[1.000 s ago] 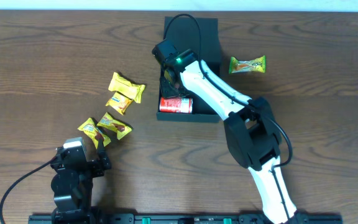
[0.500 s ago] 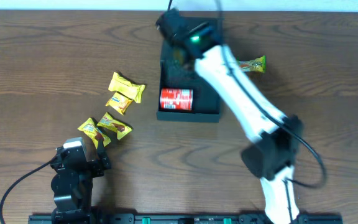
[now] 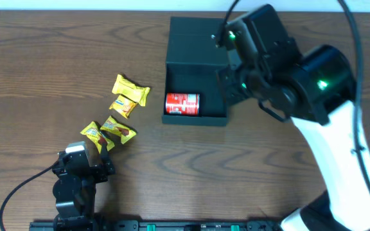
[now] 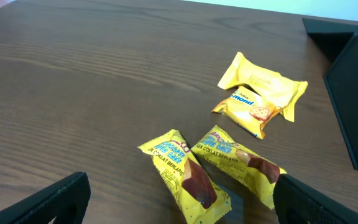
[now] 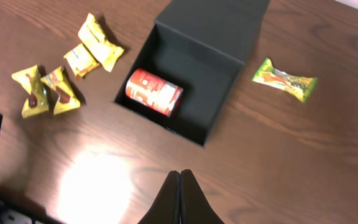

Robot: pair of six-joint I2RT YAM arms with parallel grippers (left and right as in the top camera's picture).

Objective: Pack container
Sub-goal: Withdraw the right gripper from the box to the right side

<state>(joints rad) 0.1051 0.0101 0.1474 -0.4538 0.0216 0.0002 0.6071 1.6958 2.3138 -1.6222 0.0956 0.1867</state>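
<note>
The dark teal-green container (image 3: 194,48) stands open at the table's back middle, lid flap folded back; it also shows in the right wrist view (image 5: 204,81). A small red can (image 3: 182,104) lies inside at its front (image 5: 154,92). Several yellow snack packets (image 3: 122,109) lie left of it, also in the left wrist view (image 4: 253,99). A green packet (image 5: 284,79) lies right of the container, hidden overhead by my right arm (image 3: 281,70). My right gripper (image 5: 179,175) is shut and empty, high above the table in front of the container. My left gripper (image 4: 179,205) is open, low, just before two yellow packets (image 4: 185,174).
My raised right arm covers the table's right side in the overhead view. My left arm's base (image 3: 76,186) and cable sit at the front left edge. A black rail (image 3: 172,226) runs along the front edge. The container's side (image 4: 356,93) fills the right of the left wrist view.
My right arm has lifted out of the container and swung up and to the right, now hiding the green packet overhead. The can stays inside. My left arm has not moved.
</note>
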